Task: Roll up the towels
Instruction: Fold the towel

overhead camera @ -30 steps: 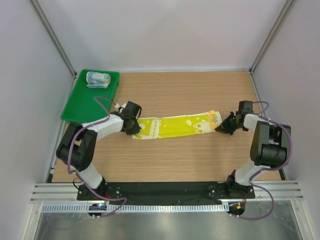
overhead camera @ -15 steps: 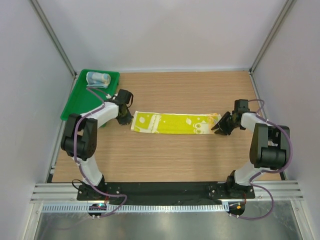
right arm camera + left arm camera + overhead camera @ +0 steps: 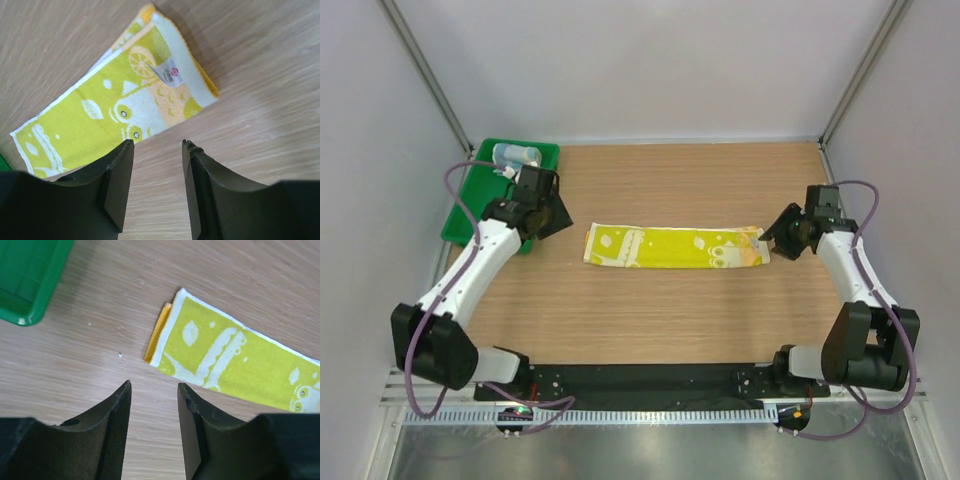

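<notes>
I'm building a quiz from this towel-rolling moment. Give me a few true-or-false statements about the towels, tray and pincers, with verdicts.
1. The yellow towel lies flat as a long strip on the table. True.
2. The left pincer is clamped on the yellow towel. False: it is open and empty, just off the towel's end.
3. A rolled blue towel sits in the green tray. True.
4. The right pincer grips the towel's other end. False: it is open and holds nothing.

My left wrist view crops the green tray (image 3: 25, 280) and the yellow towel (image 3: 240, 360). Overhead, the blue towel (image 3: 512, 154) is plain to see.
</notes>
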`<state>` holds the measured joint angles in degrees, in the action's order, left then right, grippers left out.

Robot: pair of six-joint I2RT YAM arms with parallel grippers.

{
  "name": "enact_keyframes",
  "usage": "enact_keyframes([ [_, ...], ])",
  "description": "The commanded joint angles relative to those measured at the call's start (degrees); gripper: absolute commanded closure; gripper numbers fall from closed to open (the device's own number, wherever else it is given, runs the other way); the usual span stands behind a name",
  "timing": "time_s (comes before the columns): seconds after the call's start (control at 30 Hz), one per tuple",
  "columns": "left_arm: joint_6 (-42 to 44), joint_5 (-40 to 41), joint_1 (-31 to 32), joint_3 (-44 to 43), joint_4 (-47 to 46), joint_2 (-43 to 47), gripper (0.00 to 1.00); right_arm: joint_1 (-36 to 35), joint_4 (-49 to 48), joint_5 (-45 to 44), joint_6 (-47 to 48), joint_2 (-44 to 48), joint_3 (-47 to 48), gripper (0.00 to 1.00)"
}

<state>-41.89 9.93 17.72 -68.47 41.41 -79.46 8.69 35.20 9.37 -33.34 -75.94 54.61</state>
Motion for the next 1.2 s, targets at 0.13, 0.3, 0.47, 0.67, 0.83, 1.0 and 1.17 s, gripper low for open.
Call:
enact_keyframes([
  [0.13, 13.5, 3.1, 0.1, -1.9, 6.6, 8.0, 0.55, 1.3, -7.2, 1.6, -7.3, 1.2, -12.9, 0.53],
  [0.3, 16.3, 1.5, 0.1, 4.4, -1.0, 14.2, 0.42, 1.9, -12.7, 1.3, -7.2, -1.7, -14.9, 0.53],
  [0.47, 17.5, -3.7, -0.5, 8.7, -7.8, 20.0, 0.0, 3.8, -18.4, 2.8, -7.4, -2.5, -16.8, 0.53],
  [0.67, 17.5, -4.0, -1.8, 7.1, -5.0, 19.8, 0.04, 4.9, -21.4, 2.7, -7.3, -5.8, -16.6, 0.53],
  [0.83, 17.6, 1.5, -1.9, 8.9, -5.1, 23.6, 0.06, 5.9, -24.1, 2.5, -7.4, -10.0, -15.3, 0.55],
  [1.0, 18.6, 3.7, -2.0, 10.4, -6.0, 25.8, 0.06, 6.3, -26.3, 2.6, -7.8, -11.8, -15.2, 0.55],
  [1.17, 18.6, 3.2, -2.0, 10.0, -5.6, 25.0, 0.09, 6.3, -26.0, 2.1, -7.4, -12.5, -15.1, 0.63],
])
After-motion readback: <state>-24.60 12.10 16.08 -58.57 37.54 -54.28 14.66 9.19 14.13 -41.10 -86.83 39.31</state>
